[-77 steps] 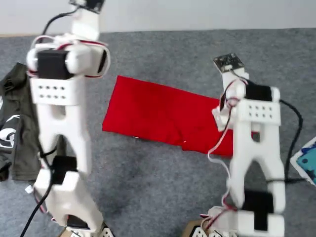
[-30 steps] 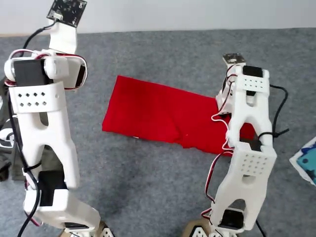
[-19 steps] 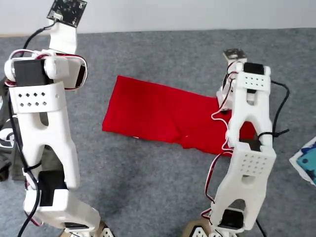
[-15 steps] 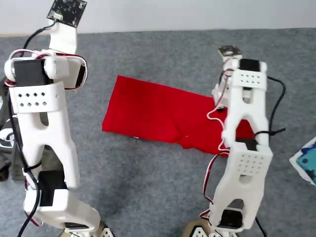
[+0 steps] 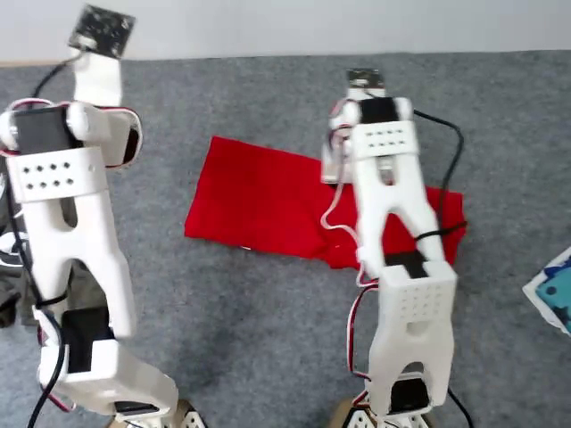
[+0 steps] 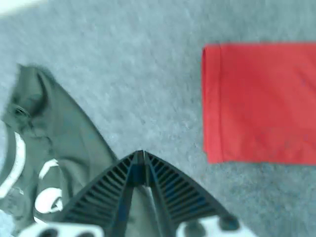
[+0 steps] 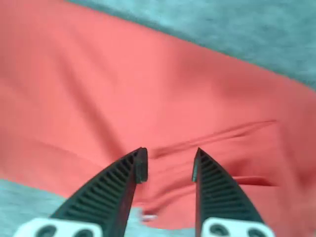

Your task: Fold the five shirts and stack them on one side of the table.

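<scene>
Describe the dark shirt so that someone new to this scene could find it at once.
On the grey table, look to the robot's left, away from the flat red shirt in the middle. There, by the shut left gripper, lies the dark shirt: olive green, rumpled, with white print, unlike its plain red neighbour.

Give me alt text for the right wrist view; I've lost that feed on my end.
The right gripper, jaws open, hangs over a flat red cloth shirt that has a few creases just ahead of it. A grey felt-like table covering shows beyond the shirt's edges.
</scene>
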Controlling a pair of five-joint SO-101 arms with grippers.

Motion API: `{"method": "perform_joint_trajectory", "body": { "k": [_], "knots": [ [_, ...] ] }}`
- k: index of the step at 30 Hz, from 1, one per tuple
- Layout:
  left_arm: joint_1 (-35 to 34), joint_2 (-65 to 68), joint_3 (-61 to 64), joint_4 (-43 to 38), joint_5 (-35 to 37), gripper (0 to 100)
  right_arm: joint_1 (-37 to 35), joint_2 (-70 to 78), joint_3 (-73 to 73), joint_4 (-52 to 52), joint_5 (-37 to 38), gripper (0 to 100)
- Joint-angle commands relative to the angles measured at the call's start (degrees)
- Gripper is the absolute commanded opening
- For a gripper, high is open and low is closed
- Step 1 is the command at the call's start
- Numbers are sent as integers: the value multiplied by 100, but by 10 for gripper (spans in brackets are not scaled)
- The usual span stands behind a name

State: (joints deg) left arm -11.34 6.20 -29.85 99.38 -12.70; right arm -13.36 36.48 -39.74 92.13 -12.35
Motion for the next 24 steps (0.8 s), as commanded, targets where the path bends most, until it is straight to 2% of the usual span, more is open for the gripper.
{"method": "perform_joint_trajectory", "body": {
  "k": [1, 5, 9, 15, 19, 24],
  "knots": [
    [-237, -334, 198, 114, 0, 3, -532, -277, -325, -426, -607, 158],
    [-659, -686, 523, 114, 0, 3, -910, -101, -325, -1191, -774, 158],
    [-932, -1152, 1059, 105, 0, 3, -1341, 40, -325, -1763, -1565, 162],
    [-985, -1758, 1886, 97, -9, 3, -2097, 514, -325, -2369, -1582, 184],
    [-932, -1952, 2132, 44, -9, 3, -2229, 611, -334, -2404, -1591, 251],
    [-730, -1758, 2615, -457, 0, 6, -1938, 242, -334, -1912, -1591, 254]
  ]
}}
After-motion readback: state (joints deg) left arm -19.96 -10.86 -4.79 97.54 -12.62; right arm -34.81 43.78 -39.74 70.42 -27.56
